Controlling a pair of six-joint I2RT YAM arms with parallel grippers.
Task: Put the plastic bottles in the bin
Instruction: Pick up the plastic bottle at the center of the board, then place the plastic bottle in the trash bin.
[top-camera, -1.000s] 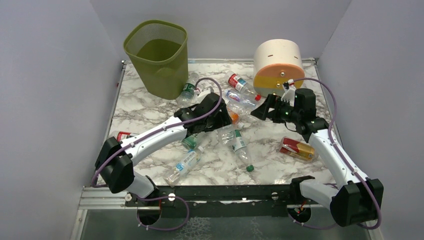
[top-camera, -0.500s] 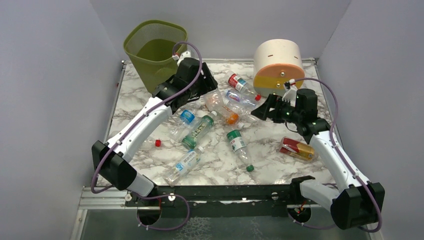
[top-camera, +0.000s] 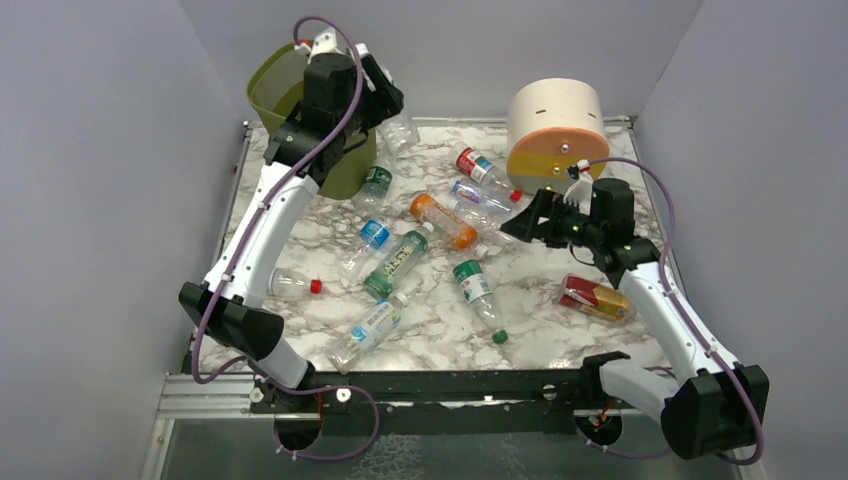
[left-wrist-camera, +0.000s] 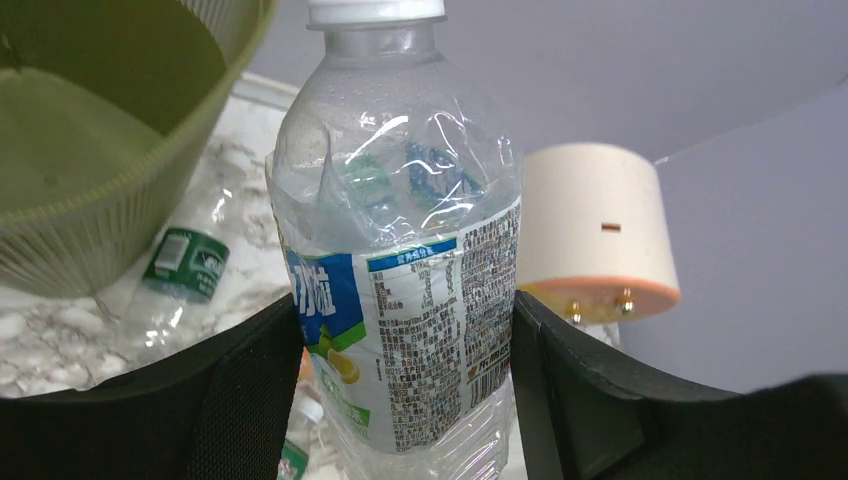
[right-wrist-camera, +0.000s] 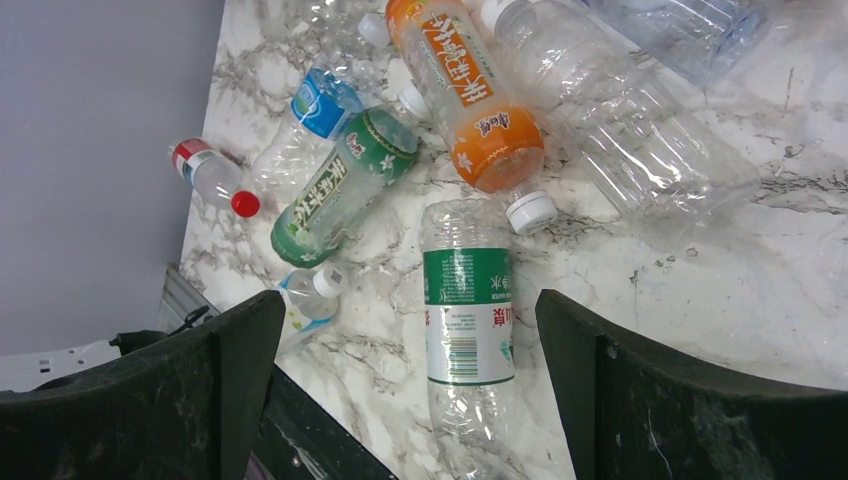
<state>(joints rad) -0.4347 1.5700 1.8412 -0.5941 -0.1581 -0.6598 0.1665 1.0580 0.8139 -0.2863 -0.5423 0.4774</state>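
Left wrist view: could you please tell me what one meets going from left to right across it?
olive-green mesh bin → upright clear bottle with a blue-and-white label → cream cylinder with an orange band

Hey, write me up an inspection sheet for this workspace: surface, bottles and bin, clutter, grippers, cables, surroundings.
Surface: marble-pattern table, no spills seen.
Job's things: bin upright at the far left. One clear bottle is held beside its rim, not yet in. Loose bottles lie across the table, among them an orange bottle.
Clutter: cream cylinder at the far right.
Grippers: left gripper shut on the clear bottle. Right gripper open, empty, over the loose bottles.
Cables: purple cable loops above the left arm, no snag seen.
Surroundings: grey walls on three sides.
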